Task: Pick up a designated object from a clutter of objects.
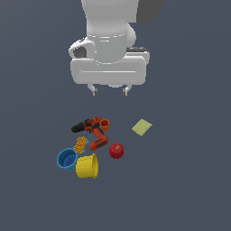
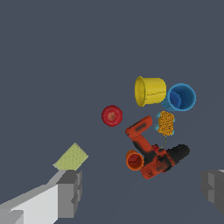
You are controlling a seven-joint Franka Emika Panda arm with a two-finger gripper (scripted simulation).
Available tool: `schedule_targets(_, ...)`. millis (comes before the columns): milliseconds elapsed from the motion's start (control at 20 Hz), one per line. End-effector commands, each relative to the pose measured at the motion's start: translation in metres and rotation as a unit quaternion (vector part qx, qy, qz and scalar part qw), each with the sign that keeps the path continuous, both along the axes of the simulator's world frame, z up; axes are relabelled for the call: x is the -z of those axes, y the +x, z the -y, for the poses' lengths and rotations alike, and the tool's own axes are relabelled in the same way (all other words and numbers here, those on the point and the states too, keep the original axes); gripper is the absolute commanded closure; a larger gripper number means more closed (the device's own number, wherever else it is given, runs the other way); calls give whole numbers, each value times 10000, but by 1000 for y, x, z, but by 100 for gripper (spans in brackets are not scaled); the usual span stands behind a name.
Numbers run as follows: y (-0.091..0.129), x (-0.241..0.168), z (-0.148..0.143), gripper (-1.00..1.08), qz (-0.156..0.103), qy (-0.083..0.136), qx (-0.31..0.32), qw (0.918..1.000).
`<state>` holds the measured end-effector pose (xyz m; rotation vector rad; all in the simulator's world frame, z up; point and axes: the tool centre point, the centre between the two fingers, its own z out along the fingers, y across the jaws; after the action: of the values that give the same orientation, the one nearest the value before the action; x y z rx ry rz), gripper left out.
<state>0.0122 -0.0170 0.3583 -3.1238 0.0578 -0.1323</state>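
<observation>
The designated object, a flat pale yellow-green pad (image 1: 142, 127), lies alone on the dark floor at the exterior view's right of the clutter; it also shows in the wrist view (image 2: 71, 158). My gripper (image 1: 109, 91) hangs open and empty well above the floor, behind the objects. In the wrist view one finger (image 2: 70, 192) stands close to the pad, the other at the far edge (image 2: 213, 189). The clutter holds a red-black drill (image 1: 94, 131), an orange cup (image 1: 104, 124), a blue cup (image 1: 67, 159), a yellow cup (image 1: 87, 166), a red apple (image 1: 116, 150) and a dotted block (image 1: 80, 144).
The clutter lies grouped at the exterior view's left of the pad, with the red apple (image 2: 112, 115) nearest to it. The drill (image 2: 153, 155) lies on its side with the orange cup (image 2: 134, 160) against it. The floor is plain dark grey.
</observation>
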Motion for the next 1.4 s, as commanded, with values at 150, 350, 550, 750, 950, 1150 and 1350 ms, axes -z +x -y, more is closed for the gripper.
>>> schedule_targets(150,1,0,0,-92,16,11,31,10000)
schedule_targets(350,4,-3,-2,-92,84,57,155,9998)
schedule_targets(550,5,-6,-2,-92,132,88,220,9996)
schedule_targets(750,5,-5,-3,-92,127,85,218,9996)
schedule_targets(950,6,1,-6,-92,114,84,282,9995)
schedule_targets(1150,7,13,-12,-92,91,83,411,9991)
schedule_targets(1350,8,31,-22,-92,56,80,602,9981)
